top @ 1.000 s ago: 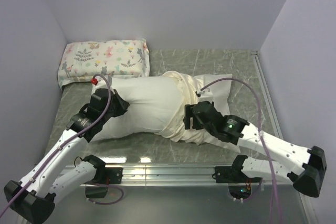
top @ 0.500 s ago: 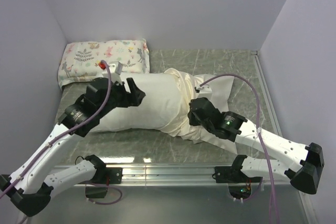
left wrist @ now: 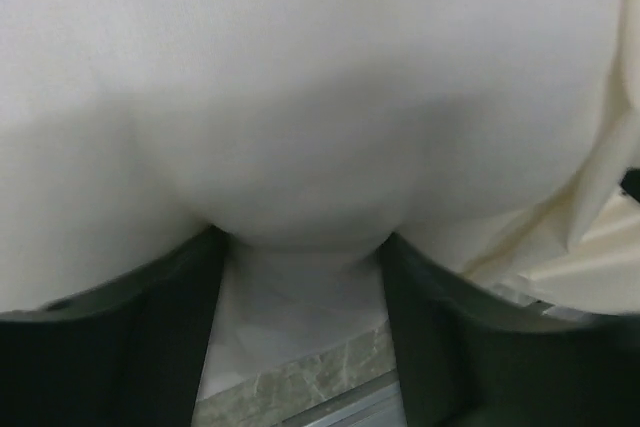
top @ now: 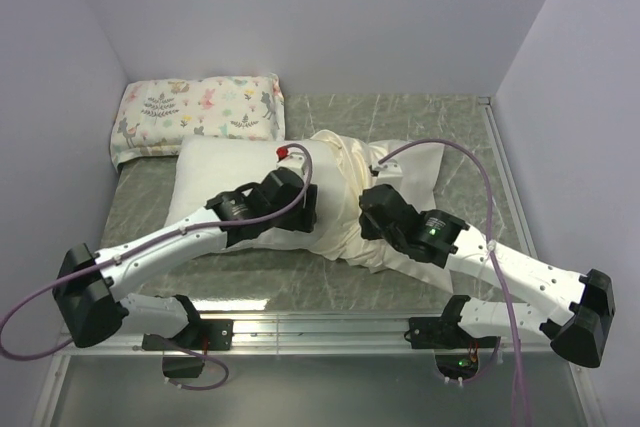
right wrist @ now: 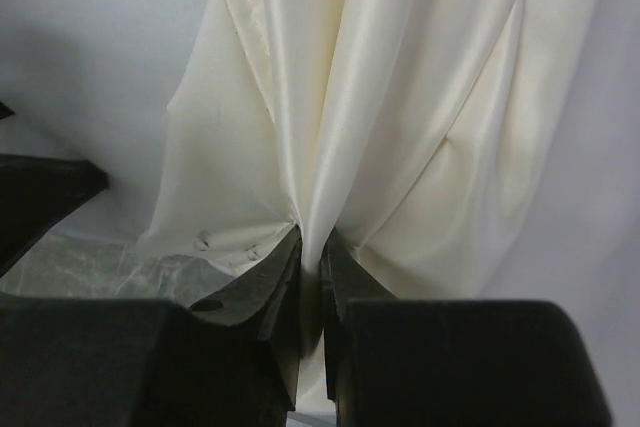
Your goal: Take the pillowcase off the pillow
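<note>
Your right pincer [right wrist: 311, 252] pinches the bunched pillowcase [right wrist: 400, 97] to pull it off, while your left pincer [left wrist: 305, 247], spread open, pins the pillow [top: 215, 172] down

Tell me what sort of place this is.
Probably a robot test booth, not a bedroom: plain walls box in a marble-patterned table, and two robot arms are bolted to a metal rail at its near edge.

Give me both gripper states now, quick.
Left gripper: open, pressed against the pillow, which bulges into the gap.
Right gripper: shut on the pillowcase.
</note>
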`<action>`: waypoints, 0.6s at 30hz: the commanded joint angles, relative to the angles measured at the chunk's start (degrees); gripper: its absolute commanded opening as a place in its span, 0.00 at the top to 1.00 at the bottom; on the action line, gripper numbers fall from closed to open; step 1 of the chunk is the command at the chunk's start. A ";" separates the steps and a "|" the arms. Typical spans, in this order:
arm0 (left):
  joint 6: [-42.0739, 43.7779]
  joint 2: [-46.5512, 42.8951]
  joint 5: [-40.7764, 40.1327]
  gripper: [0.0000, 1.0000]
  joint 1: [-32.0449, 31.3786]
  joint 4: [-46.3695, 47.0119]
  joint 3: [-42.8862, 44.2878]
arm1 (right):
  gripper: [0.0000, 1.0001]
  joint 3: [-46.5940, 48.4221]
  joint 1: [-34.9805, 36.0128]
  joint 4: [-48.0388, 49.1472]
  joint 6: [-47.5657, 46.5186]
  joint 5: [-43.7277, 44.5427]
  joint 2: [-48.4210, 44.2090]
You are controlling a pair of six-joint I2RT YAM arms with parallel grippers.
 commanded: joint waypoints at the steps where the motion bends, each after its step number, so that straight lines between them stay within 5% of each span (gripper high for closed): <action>1: -0.48 2.65 -5.06 0.35 -0.20 1.61 -0.01 | 0.83 4.26 -1.03 -1.48 -0.57 4.40 -1.05; 4: -0.21 3.10 -9.28 0.78 0.76 0.03 1.83 | 0.83 5.58 -5.67 -2.45 -2.23 2.75 -3.15; 5: -0.04 1.79 -9.81 0.99 2.86 -0.41 2.36 | 0.83 5.93 -7.09 -2.71 -3.11 2.12 -4.46; 14: 5.06 -9.29 -7.10 1.00 23.33 -4.72 10.97 | 0.83 9.88 -30.18 -4.12 -9.09 -5.60 -10.98; 18: 5.24 -9.83 -2.01 1.00 24.94 -4.28 13.52 | 0.82 16.02 -34.70 -4.56 -9.62 -13.92 -9.66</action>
